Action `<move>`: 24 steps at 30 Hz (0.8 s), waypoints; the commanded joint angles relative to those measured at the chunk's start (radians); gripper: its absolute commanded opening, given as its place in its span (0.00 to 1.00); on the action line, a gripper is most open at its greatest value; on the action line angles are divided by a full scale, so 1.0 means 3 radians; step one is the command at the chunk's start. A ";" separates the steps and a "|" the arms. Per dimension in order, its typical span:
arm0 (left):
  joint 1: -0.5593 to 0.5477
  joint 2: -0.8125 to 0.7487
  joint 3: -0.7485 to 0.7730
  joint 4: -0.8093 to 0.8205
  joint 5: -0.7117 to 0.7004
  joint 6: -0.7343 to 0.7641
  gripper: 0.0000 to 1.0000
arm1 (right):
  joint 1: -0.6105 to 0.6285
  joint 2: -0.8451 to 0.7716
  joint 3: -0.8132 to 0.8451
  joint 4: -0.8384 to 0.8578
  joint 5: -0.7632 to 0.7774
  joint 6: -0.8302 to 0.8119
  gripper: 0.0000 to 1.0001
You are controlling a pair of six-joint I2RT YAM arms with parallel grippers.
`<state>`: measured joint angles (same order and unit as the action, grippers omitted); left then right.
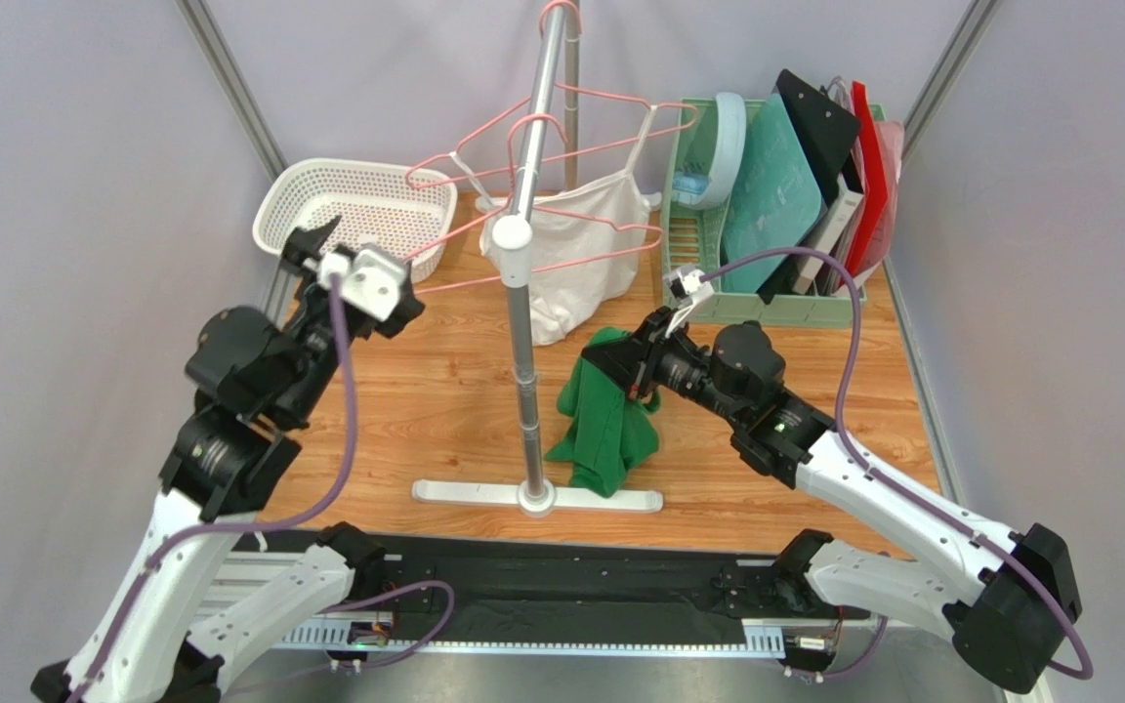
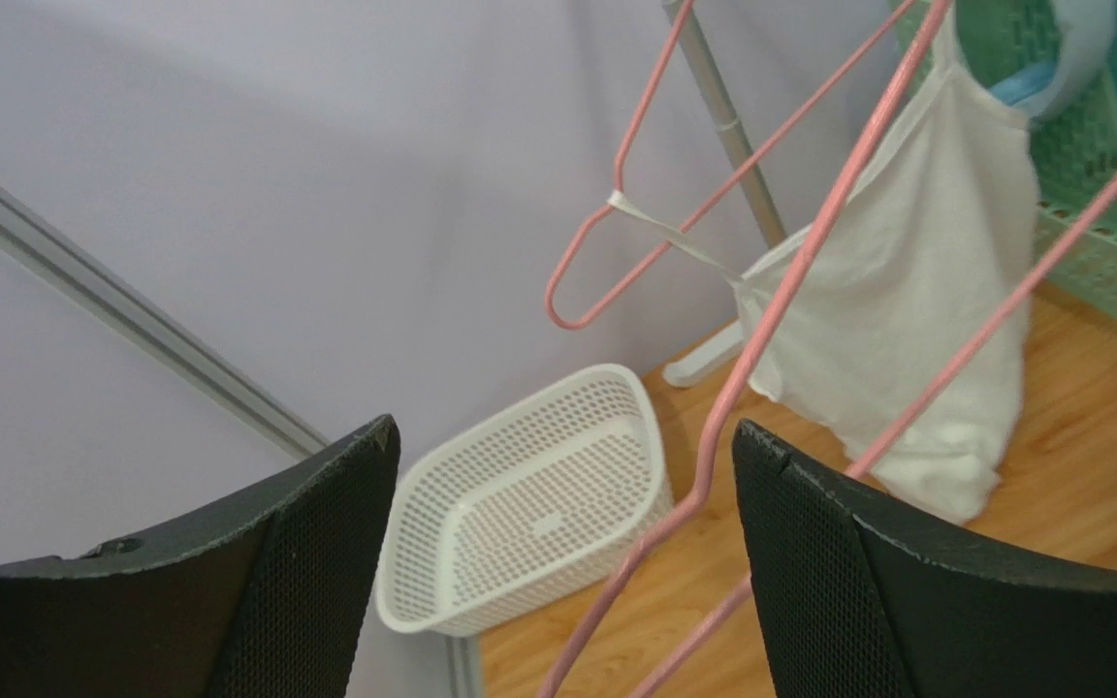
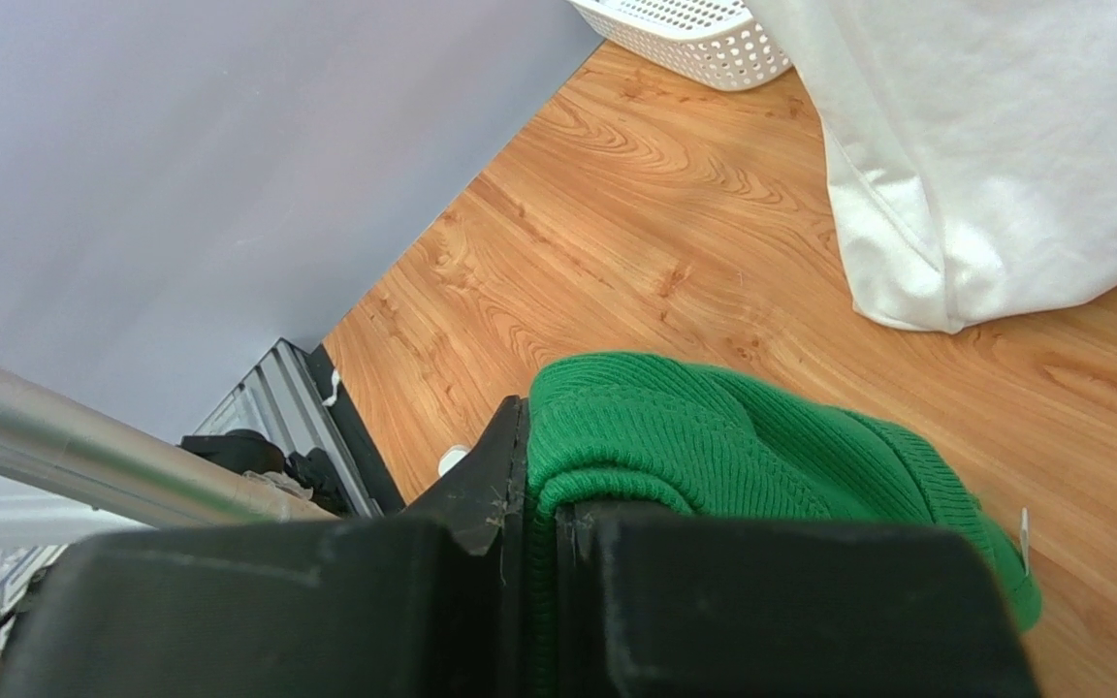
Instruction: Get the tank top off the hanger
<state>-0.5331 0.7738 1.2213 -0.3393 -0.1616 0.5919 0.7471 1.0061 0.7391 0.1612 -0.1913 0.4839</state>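
Observation:
A white tank top (image 1: 576,257) hangs from a pink hanger (image 1: 601,223) on the metal rack pole (image 1: 526,315). In the left wrist view the top (image 2: 914,306) hangs at right, one strap stretched over a hanger's (image 2: 623,233) bend. My left gripper (image 1: 322,252) is open at the hangers' left ends; pink wires (image 2: 732,436) pass between its fingers (image 2: 870,582) without being gripped. My right gripper (image 1: 639,366) is shut on a green knitted garment (image 1: 605,418), which hangs down to the table. In the right wrist view the green knit (image 3: 754,436) is pinched between the jaws, with the white top's hem (image 3: 1002,146) beyond.
A white perforated basket (image 1: 356,213) stands at the back left and shows in the left wrist view (image 2: 535,502). A green rack (image 1: 701,300) with boards and folders stands at the back right. The rack's flat base (image 1: 451,492) lies near the front edge.

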 commanded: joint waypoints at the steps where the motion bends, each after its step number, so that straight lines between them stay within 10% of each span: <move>1: 0.0018 -0.0487 -0.0485 -0.0086 0.0211 -0.1347 0.88 | -0.0010 0.0056 0.0185 0.0178 0.0024 0.0233 0.00; 7: 0.0018 -0.1101 -0.1774 0.0511 0.0978 -0.2180 0.84 | -0.0010 0.0174 0.0302 0.0342 0.0003 0.0478 0.00; 24: 0.0013 -0.0263 -0.3201 0.2971 0.1759 -0.3108 0.87 | -0.0005 0.0420 0.0512 0.0485 -0.0052 0.0698 0.00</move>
<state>-0.5323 0.6765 0.3115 0.2924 0.2508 -0.2844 0.7471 1.1198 0.8207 0.2070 -0.1936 0.6586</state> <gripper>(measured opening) 0.842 0.034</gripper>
